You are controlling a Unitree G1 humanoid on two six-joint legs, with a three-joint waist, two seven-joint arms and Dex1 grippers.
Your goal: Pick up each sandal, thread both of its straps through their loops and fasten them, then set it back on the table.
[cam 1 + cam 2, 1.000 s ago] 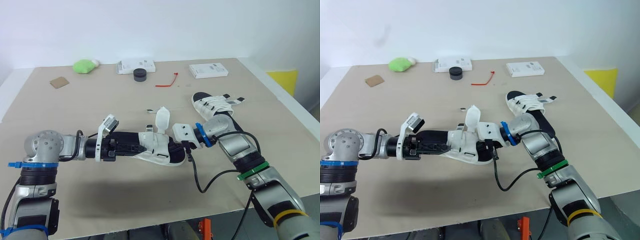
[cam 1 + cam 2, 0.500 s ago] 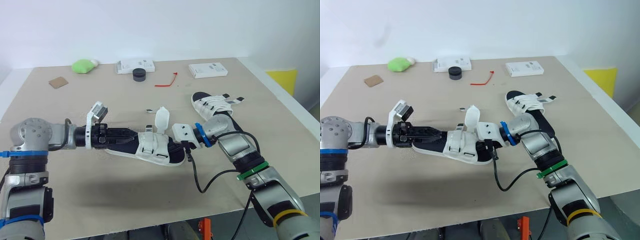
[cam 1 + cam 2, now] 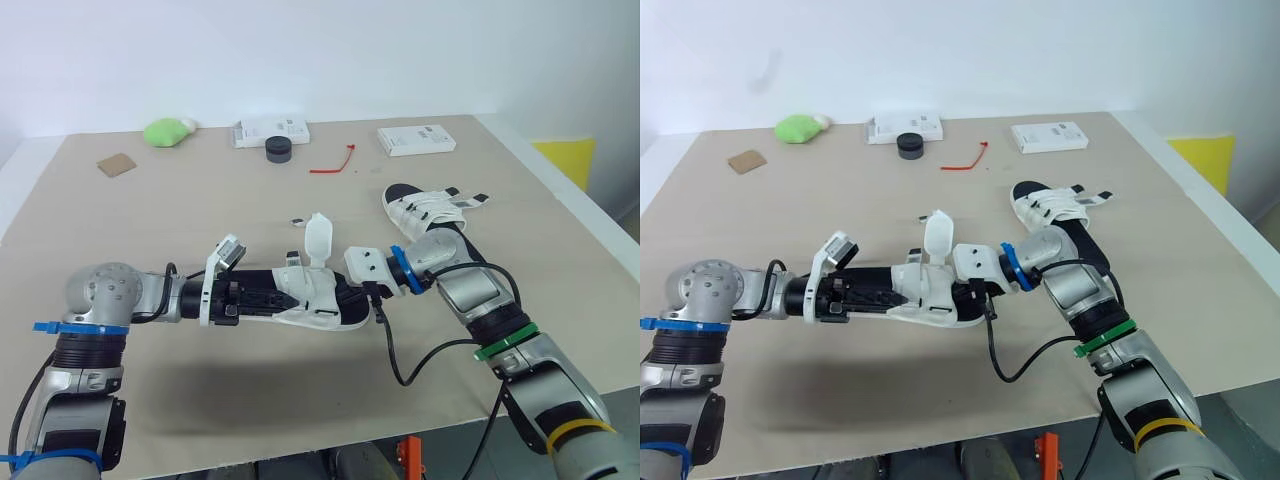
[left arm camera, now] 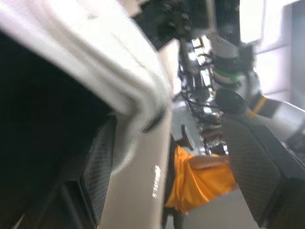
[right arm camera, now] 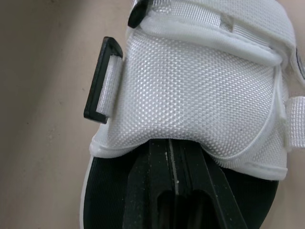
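A white-strapped sandal (image 3: 312,298) with a black sole lies between my two grippers near the table's front. One strap (image 3: 319,240) stands loose and upright. My left gripper (image 3: 272,298) reaches along the footbed from the heel end; in the left wrist view its fingers (image 4: 101,176) are spread, with the sandal's white edge against one of them. My right gripper (image 5: 170,149) is shut and tucked under the white mesh toe strap (image 5: 200,90), beside a black loop (image 5: 101,88). A second sandal (image 3: 432,212) lies further back on the right.
Along the far edge sit a green lump (image 3: 168,131), two white boxes (image 3: 272,130) (image 3: 416,141), a black round piece (image 3: 279,149), a red tie (image 3: 333,163) and a brown card (image 3: 118,165). A yellow object (image 3: 567,160) stands beyond the table's right edge.
The left arm swung out to the left half a second ago and has come back in, its gripper again deep along the sandal's footbed. The right gripper has stayed put.
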